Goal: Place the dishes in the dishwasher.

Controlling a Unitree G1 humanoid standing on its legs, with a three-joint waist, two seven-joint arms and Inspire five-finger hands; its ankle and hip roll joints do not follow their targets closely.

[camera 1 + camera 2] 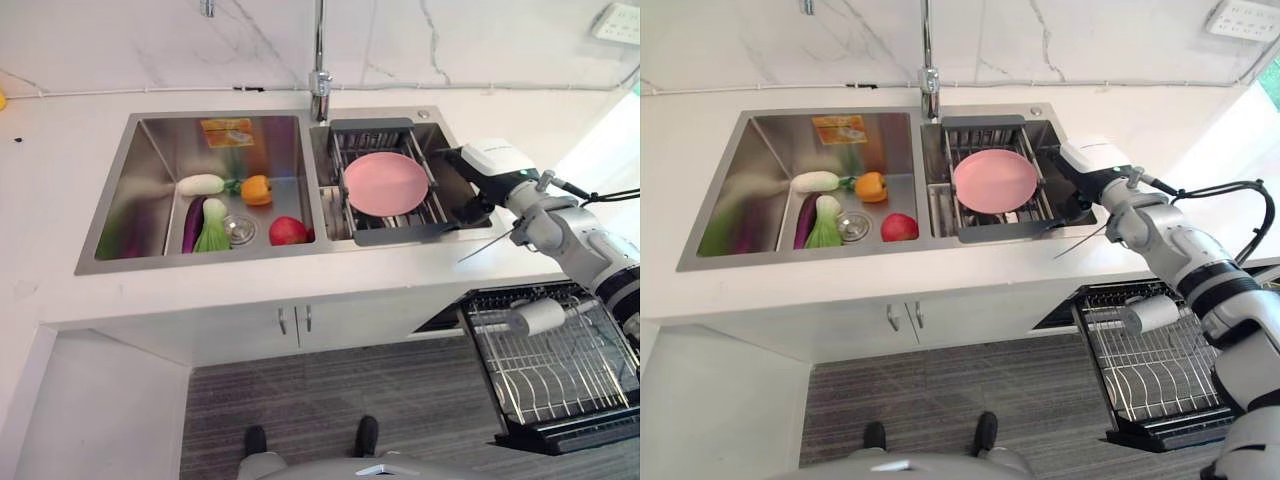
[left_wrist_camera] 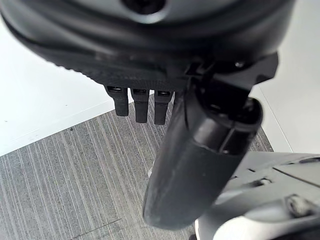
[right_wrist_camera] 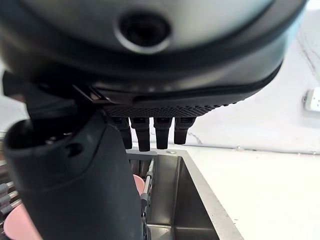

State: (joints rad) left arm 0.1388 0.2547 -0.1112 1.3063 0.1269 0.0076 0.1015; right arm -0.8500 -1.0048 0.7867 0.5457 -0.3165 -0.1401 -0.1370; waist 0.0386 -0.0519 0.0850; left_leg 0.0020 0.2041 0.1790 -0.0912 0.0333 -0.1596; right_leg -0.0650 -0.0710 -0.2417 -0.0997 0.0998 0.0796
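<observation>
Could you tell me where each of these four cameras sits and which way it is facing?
Left eye view: on the head, looking down at the sink, the pink plate in the rack and the open dishwasher rack; the right hand reaches in by the plate.
Right eye view: beside it, the same scene slightly offset.
Left wrist view: along the left hand, facing the floor.
Right wrist view: along the right hand, facing the sink's edge and counter.
Both eye views share the plate and vegetables.
</observation>
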